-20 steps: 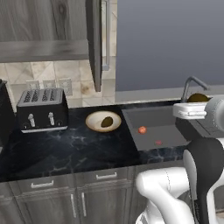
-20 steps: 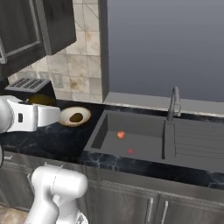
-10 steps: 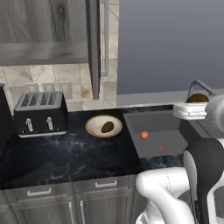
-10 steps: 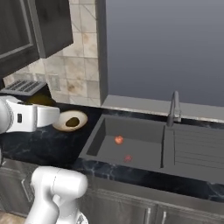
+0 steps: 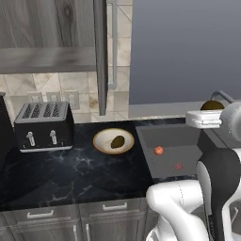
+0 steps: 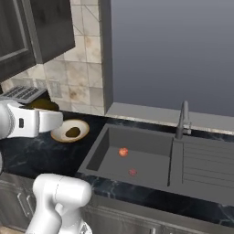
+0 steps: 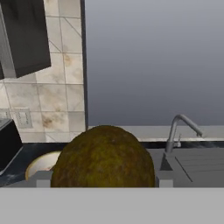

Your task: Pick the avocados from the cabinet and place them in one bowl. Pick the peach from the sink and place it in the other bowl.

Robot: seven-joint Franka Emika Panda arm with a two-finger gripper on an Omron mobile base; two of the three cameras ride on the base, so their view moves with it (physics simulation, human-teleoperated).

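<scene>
Toaster (image 5: 43, 125) left of bowl (image 5: 101, 141); peach (image 5: 159, 150) in sink (image 5: 188, 141).

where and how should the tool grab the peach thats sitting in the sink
Grip the peach across its widest middle, coming straight down from above. It is a small round ball lying free on the flat floor of the sink, apart from the walls, so a side approach would probably meet the basin rim. The tool is shut on an avocado, which must be placed first.

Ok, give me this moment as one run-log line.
gripper: shut on second avocado, carried | bowl: holds first avocado | peach: in sink | cabinet: door open
</scene>
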